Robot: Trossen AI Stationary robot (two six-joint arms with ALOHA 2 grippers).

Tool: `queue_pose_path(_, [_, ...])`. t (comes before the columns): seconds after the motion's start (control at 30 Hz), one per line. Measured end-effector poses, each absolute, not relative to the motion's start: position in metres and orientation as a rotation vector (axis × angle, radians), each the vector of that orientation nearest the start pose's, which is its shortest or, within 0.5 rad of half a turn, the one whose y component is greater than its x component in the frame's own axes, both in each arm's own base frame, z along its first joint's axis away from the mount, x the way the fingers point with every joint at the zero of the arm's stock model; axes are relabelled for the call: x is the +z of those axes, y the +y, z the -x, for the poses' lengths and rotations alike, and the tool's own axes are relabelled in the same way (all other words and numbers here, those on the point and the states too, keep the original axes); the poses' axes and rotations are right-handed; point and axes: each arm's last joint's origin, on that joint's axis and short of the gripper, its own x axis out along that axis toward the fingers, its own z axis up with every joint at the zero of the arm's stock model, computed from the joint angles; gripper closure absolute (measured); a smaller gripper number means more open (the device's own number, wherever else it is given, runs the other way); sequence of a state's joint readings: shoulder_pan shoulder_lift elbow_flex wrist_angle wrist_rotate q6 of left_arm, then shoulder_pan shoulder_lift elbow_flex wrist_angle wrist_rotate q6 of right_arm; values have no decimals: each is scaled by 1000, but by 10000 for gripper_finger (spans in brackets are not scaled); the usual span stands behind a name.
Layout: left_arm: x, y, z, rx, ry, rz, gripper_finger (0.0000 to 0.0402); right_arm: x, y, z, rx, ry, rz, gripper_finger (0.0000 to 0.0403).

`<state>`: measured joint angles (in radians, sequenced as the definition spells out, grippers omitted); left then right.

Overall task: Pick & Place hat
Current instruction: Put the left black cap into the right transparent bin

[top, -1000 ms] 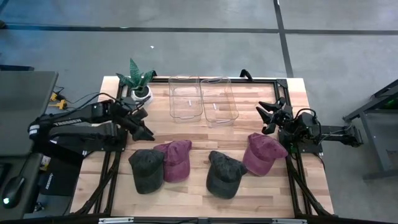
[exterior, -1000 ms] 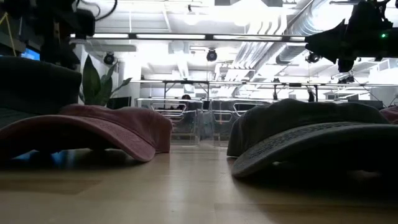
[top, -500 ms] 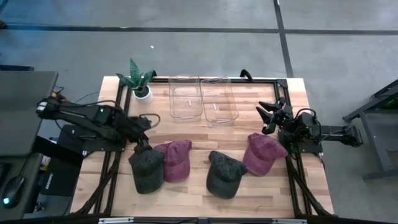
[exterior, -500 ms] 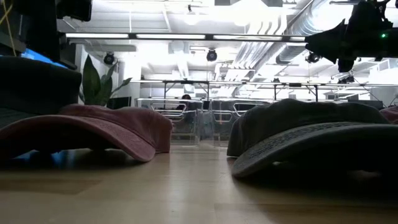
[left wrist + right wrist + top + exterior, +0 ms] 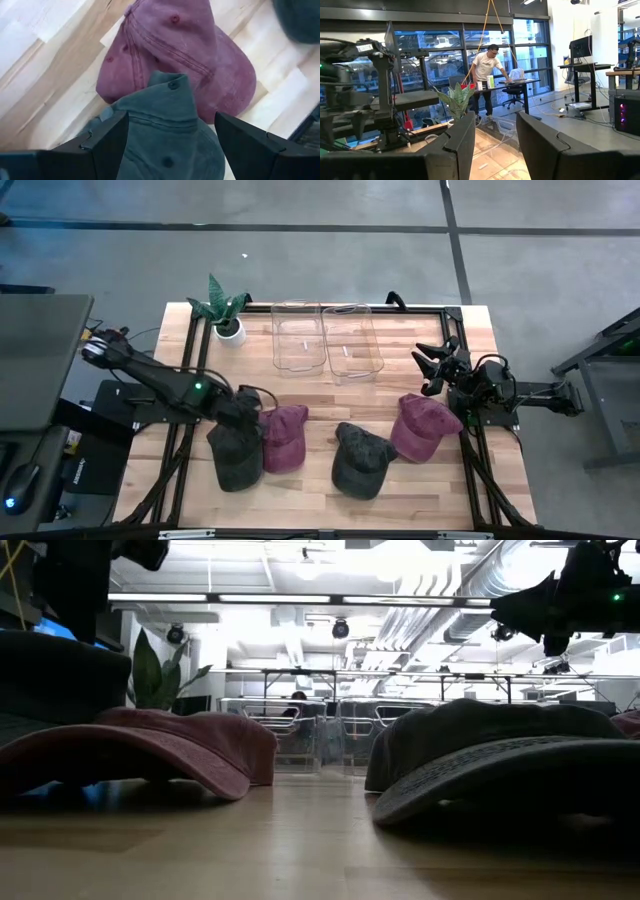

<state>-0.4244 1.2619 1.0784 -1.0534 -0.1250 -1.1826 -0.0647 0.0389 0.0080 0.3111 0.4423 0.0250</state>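
Four caps lie on the table, each resting on its brim and crown edge: a grey-green cap [image 5: 235, 455] whose crown overlaps a maroon cap [image 5: 284, 436], then a dark cap [image 5: 360, 461] and a second maroon cap [image 5: 422, 427]. My left gripper [image 5: 247, 416] hangs open over the grey-green cap [image 5: 167, 145]. Its fingers [image 5: 107, 142] stand either side of the crown without visibly touching it, and the maroon cap [image 5: 185, 55] lies just beyond. My right gripper [image 5: 434, 366] waits open near the table's right edge, beside the second maroon cap.
Two clear plastic bins [image 5: 298, 338] [image 5: 352, 338] stand side by side at the far middle of the table. A potted plant [image 5: 225, 315] sits at the far left corner. Bare wood shows between the bins and the caps. A person [image 5: 487, 75] stands far back in the room.
My left gripper has swung from beside the plant toward the table's near edge and a little to the right, and now sits over the grey-green cap. The caps and my right arm have kept still.
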Motion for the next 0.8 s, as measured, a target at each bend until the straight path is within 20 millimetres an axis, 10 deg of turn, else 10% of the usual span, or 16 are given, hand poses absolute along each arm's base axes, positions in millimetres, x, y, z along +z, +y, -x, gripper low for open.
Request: queue_pose_path(0.8, [308,-122,-234,658,1237,726,115,192,-18,-92,-500,-283,-77,263])
